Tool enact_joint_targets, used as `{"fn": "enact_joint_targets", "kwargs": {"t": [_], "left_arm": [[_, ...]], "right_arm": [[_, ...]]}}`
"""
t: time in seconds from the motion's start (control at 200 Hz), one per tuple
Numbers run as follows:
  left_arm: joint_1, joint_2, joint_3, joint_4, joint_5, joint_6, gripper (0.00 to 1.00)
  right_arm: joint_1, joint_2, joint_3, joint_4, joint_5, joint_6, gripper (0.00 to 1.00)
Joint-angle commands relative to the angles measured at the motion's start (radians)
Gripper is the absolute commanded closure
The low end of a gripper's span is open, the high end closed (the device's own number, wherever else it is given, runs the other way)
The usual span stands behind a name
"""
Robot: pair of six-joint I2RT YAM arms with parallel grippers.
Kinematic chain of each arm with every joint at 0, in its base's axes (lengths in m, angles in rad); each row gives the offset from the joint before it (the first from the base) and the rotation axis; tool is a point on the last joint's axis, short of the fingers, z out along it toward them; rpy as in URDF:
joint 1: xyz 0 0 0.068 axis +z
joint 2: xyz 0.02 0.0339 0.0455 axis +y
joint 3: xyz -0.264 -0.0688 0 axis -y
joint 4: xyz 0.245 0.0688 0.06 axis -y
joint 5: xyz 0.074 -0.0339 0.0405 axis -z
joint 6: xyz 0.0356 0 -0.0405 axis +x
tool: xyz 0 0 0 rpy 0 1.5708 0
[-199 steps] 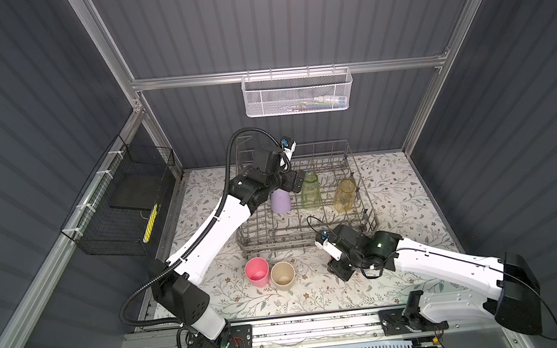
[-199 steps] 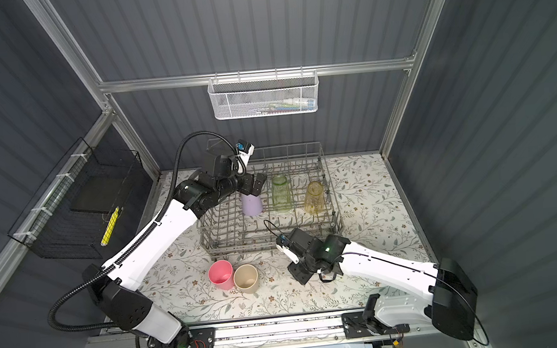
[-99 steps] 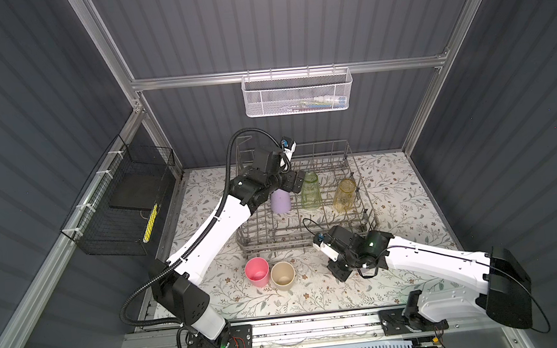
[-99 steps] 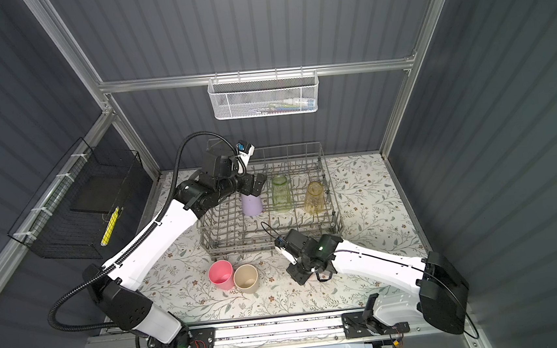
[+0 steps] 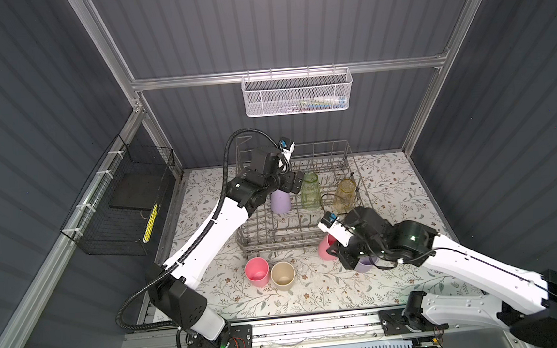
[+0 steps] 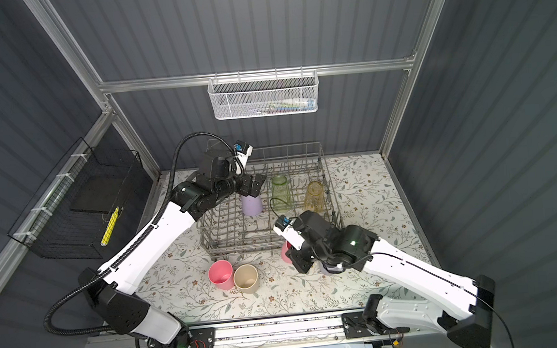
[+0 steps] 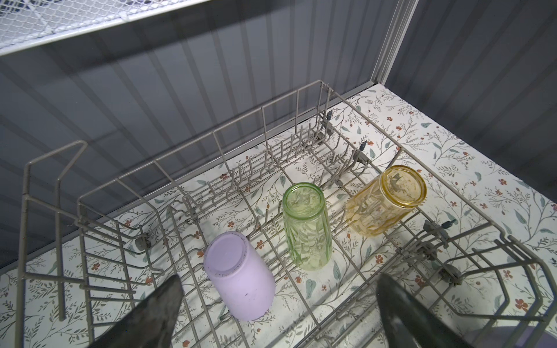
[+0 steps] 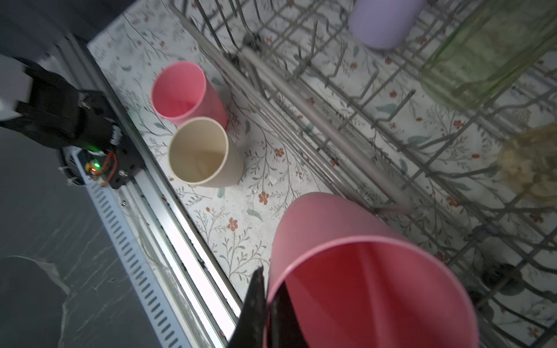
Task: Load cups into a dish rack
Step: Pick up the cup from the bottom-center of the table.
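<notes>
Progress: three of seven cups are in the rack [image 5: 277,242], all mouth-down in a row across its middle: lilac cup [image 5: 280,202] at left, green glass [image 5: 310,192] in the centre, amber glass [image 5: 343,195] at right, the amber one tilted. Four cups are left outside.

Right gripper [image 8: 266,296]: pressed together on the wall of a pink cup [image 8: 346,256], one finger inside the rim and one outside. The cup is held just outside the rack's near side, a little right of its middle. Its base is clear of the mat.

Left gripper [image 5: 293,184]: spread wide above the racked lilac cup, with nothing held.

Left to load: the held pink cup, a second pink cup [image 5: 257,271] and a beige cup [image 5: 282,274] standing upright and touching on the mat near the rack's near left corner, and a second lilac cup [image 5: 365,263], largely hidden under the right arm.

Surroundings: a white mesh basket [image 5: 296,93] is hung on the far wall and a black wire basket [image 5: 120,207] on the left wall, both well apart from the work.

Obstacles, as judged: the rack's near wall stands between the held cup and the free tines, so a lift over it is needed. The left arm occupies the rack's left side.
</notes>
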Motion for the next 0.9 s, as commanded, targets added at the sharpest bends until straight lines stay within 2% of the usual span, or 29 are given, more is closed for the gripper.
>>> {"fn": "enact_joint_targets", "kwargs": {"t": [0.0,0.085,0.13,0.195,0.325,0.475,0.615,0.75,0.896], "left_arm": [[-0.003,-0.051,-0.024,0.047,0.045,-0.01,0.0],[0.003,-0.07,-0.047,0.084,0.112,-0.021,0.0],[0.013,-0.083,-0.063,0.11,0.165,-0.031,0.0],[0.036,-0.099,-0.093,0.163,0.254,-0.057,0.0],[0.102,-0.104,-0.145,0.283,0.531,-0.149,0.0],[0.16,-0.109,-0.207,0.432,0.756,-0.245,0.0],[0.176,-0.098,-0.225,0.494,0.897,-0.287,0.0],[0.176,-0.067,-0.228,0.55,1.013,-0.333,0.0],[0.175,-0.033,-0.221,0.568,1.08,-0.354,0.0]], "right_arm": [[-0.121,-0.101,0.022,0.12,-0.241,0.028,1.0],[-0.259,-0.177,-0.035,0.322,-0.479,0.146,1.0],[-0.337,-0.202,-0.066,0.435,-0.555,0.212,1.0],[-0.417,-0.214,-0.112,0.584,-0.654,0.317,1.0],[-0.53,-0.169,-0.194,0.885,-0.786,0.552,1.0],[-0.601,-0.07,-0.276,1.241,-0.853,0.822,1.0],[-0.639,0.023,-0.322,1.548,-0.886,1.019,1.0],[-0.652,0.078,-0.316,1.674,-0.887,1.096,1.0],[-0.655,0.166,-0.306,1.791,-0.89,1.158,1.0]]}}
